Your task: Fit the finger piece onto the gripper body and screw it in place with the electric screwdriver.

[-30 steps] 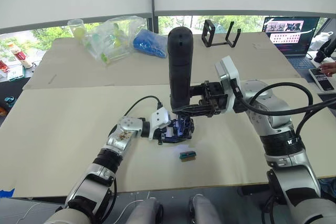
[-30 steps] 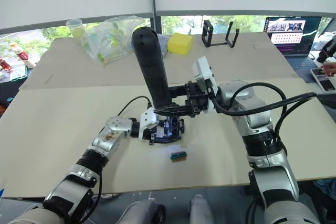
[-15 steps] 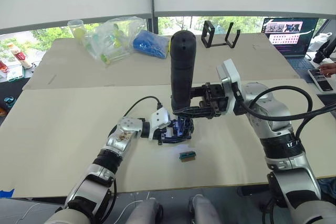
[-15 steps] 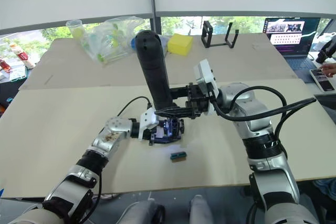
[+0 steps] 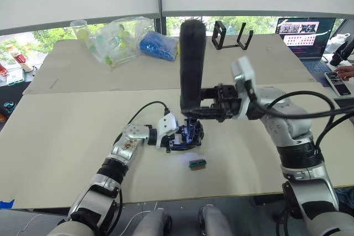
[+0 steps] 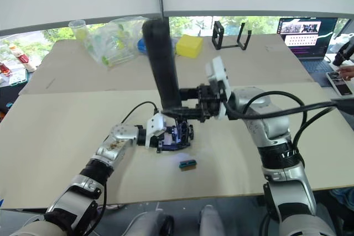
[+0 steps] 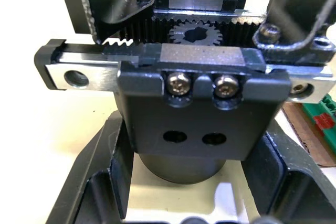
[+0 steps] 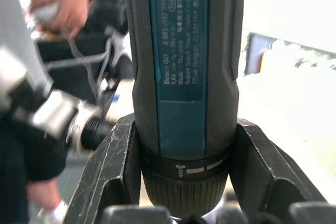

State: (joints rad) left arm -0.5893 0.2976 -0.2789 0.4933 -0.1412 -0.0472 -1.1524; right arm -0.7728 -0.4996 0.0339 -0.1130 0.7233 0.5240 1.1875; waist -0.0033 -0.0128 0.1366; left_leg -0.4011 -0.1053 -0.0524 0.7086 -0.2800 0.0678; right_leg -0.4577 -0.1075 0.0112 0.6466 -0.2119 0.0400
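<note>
The electric screwdriver (image 5: 192, 64) is clamped upright between the fingers of the right gripper (image 5: 206, 110), its lit tip lifting off the gripper body (image 5: 187, 136). That body is gripped on the surface (image 5: 66, 131) by the left gripper (image 5: 172, 136). If the screwdriver is tilted off vertical, the bit could be cammed out of the screw. The body might be twisted in the left fingers by the driving torque. The finger piece cannot be made out separately.

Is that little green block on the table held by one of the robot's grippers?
No, the small green block lies alone on the table, apart from both grippers.
</note>
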